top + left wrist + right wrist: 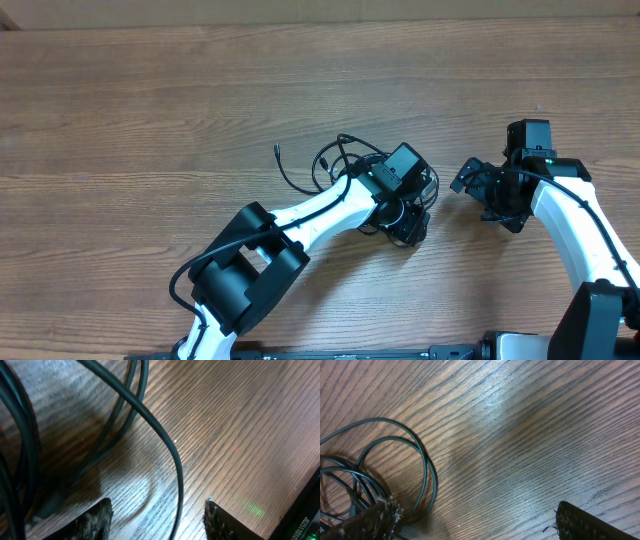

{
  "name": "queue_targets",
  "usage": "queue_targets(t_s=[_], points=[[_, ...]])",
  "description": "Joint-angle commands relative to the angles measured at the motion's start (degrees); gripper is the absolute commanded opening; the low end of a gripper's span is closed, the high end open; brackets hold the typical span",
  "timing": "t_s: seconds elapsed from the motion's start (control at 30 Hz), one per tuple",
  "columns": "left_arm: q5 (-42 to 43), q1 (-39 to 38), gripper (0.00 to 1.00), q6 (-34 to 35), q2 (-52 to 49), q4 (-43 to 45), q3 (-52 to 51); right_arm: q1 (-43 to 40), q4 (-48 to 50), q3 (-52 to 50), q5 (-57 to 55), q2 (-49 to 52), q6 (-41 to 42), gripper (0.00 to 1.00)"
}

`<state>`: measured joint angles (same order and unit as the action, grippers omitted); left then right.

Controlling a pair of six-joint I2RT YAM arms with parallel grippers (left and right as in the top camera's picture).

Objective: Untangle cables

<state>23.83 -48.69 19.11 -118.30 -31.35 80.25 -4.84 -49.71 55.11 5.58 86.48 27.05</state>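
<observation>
Overhead, the cables [345,162] lie bunched in loose loops near the middle of the table [150,100], with one loose end [278,152] trailing out to the left (its plug is too small to make out). The right side of the bunch disappears beneath the left gripper [408,222], which hangs directly over it, so that arm is plainly the nearer. The right gripper [478,198] sits near the bunch on its right, touching nothing. In the left wrist view the fingertips [97,520] stand apart and clamp nothing. A single strand [172,455] curves down from the top and runs out of frame between them, lengthwise through the gap. The coming move turns on this: closing would probably catch that strand only if the jaws are low enough, and their height above the wood cannot be told. In the right wrist view the jaws are spread wide, with loops [422,465] curling at the lower left beside one finger and bare wood ahead. How the strands cross under the left arm is hidden, so which loop traps which cannot be told.
</observation>
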Motion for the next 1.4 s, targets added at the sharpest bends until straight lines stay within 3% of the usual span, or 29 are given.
queue_targets(t_s=[0.0, 1.07, 1.37], points=[[1.05, -0.26, 0.6, -1.14, -0.48, 0.59, -0.44, -0.07, 0.15, 0.33, 0.07, 0.35, 0.39, 1.0], [-0.11, -1.55, 0.62, -1.11, -0.48, 0.92, -1.14, -0.07, 0.15, 0.33, 0.07, 0.35, 0.39, 1.0], [-5.95, -2.36, 0.63, -1.07, -0.48, 1.62, -1.14, -0.07, 0.15, 0.33, 0.07, 0.35, 0.39, 1.0]])
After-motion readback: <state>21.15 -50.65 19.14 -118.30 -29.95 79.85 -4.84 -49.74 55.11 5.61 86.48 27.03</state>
